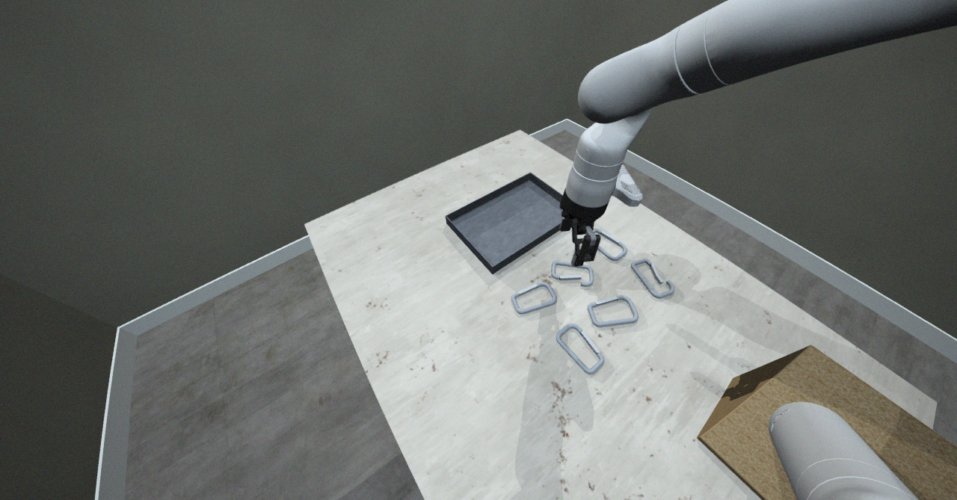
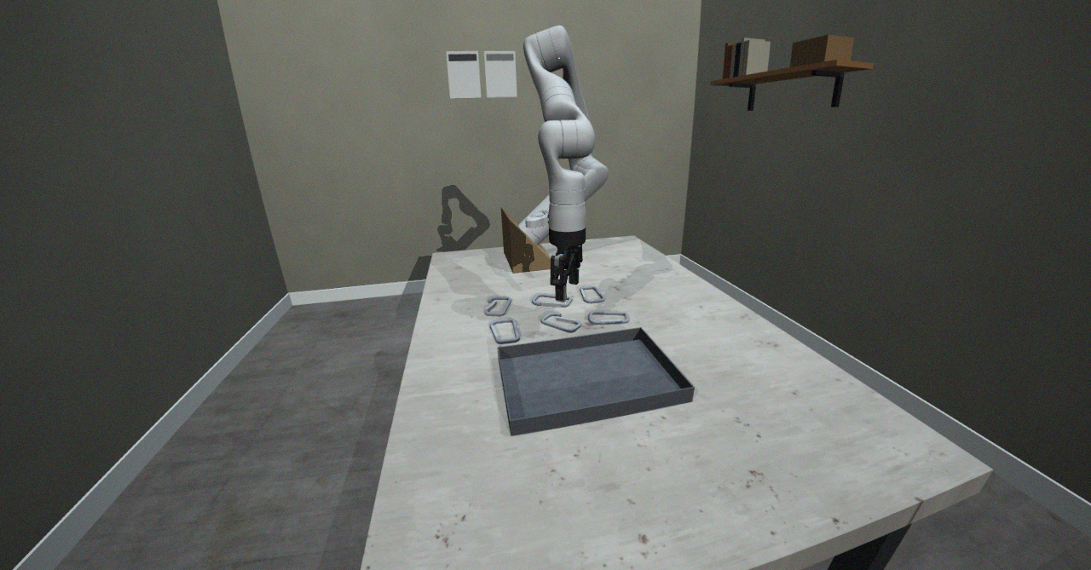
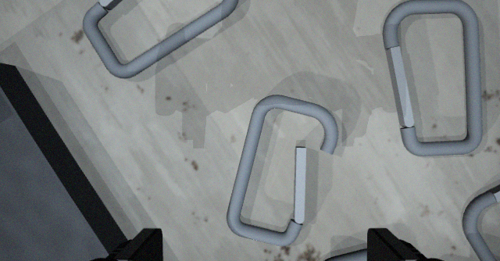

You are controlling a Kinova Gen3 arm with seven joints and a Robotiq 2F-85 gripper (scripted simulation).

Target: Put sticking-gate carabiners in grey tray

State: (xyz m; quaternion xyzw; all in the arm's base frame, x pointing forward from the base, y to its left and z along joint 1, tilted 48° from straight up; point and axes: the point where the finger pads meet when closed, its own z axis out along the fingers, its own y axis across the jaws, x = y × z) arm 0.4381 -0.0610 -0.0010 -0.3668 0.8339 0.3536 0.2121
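Several grey carabiners lie on the table beside the grey tray, which holds nothing. My gripper is open and empty, pointing straight down a little above the group, close to the tray's edge. In the wrist view one carabiner lies just ahead of my fingers; its pale gate is swung inward and a gap shows at its top right. It also shows in the top view and the exterior view. The carabiner to its right has a closed gate. Another lies at the upper left.
The tray's dark wall runs down the left of the wrist view. Other carabiners lie around. A brown wedge-shaped block stands by the arm's base.
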